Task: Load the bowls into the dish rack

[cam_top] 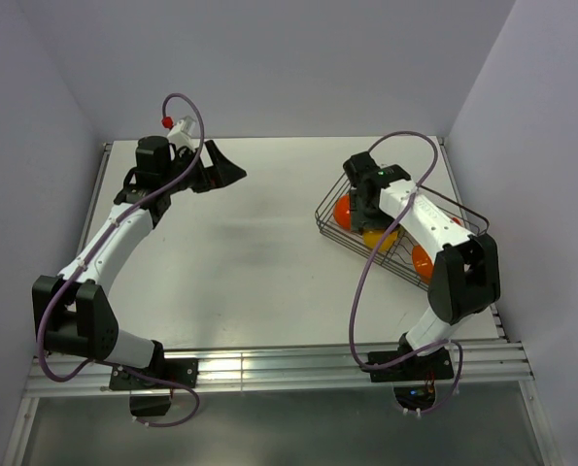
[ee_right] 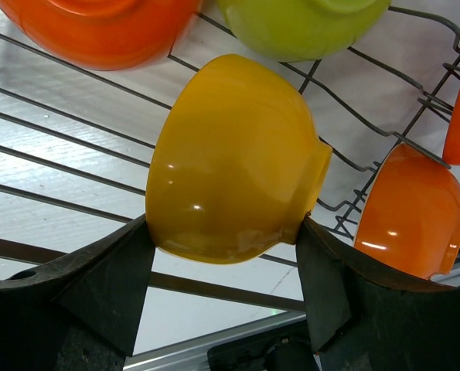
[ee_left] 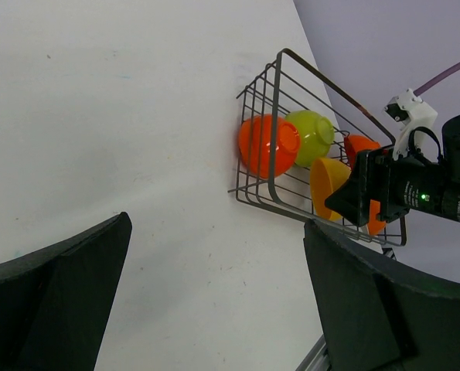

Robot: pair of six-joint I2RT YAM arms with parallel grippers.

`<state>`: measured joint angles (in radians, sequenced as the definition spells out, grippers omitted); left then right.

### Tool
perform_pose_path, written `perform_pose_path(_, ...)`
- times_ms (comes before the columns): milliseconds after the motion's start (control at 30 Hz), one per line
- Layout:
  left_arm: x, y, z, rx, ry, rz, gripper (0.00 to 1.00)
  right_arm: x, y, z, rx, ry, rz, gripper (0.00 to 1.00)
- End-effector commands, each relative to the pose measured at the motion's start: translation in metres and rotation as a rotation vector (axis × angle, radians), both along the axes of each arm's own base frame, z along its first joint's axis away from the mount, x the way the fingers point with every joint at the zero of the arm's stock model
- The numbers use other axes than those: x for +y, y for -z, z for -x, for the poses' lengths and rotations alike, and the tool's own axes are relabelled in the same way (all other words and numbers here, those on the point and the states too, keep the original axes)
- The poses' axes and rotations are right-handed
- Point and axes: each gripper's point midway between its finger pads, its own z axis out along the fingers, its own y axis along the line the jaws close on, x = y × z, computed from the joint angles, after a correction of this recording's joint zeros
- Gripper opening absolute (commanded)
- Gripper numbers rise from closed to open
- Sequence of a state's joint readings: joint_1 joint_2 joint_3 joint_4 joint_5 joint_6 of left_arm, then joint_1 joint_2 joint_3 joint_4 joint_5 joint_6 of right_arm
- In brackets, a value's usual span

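While left jaws hang open, right jaws grip the yellow-orange bowl (ee_right: 230, 162) tipped sideways in the dish rack (ee_left: 253, 193).

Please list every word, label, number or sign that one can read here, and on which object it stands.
No text can be read in any view.
The yellow-orange bowl, the lime green bowl and the dish rack carry no print.

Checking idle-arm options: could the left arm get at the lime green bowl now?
Probably not cleanly: the lime green bowl sits inside the dish rack, across the table, with the right claw beside it, shut on the yellow-orange bowl.
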<state>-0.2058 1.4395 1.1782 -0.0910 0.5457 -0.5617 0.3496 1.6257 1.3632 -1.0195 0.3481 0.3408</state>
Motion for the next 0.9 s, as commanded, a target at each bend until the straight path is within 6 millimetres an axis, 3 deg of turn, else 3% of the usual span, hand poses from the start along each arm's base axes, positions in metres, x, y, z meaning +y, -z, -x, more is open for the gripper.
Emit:
perform_pose_path(0, 0.0, -0.004, -0.001, -0.022, 0.01, 0.009, 1.0, -0.008, -0.009, 0.0, -0.036, -0.005, 0.059, 0.0)
perform_pose_path(667, 0.004, 0.005, -0.002, 0.013, 0.013, 0.016, 0.99, -0.015, 0.005, 0.0, -0.006, 0.003, 0.137, 0.04)
perform_pose_path(800, 0.005, 0.007, -0.003, 0.023, 0.013, 0.015, 1.0, -0.012, 0.009, 0.0, 0.009, -0.006, 0.133, 0.12)
perform_pose_path(833, 0.005, 0.007, -0.003, 0.023, 0.013, 0.015, 1.0, -0.012, 0.009, 0.0, 0.007, -0.006, 0.132, 0.2)
perform_pose_path(867, 0.005, 0.008, -0.003, 0.025, 0.013, 0.015, 0.99, -0.011, 0.009, 0.0, 0.008, -0.01, 0.131, 0.21)
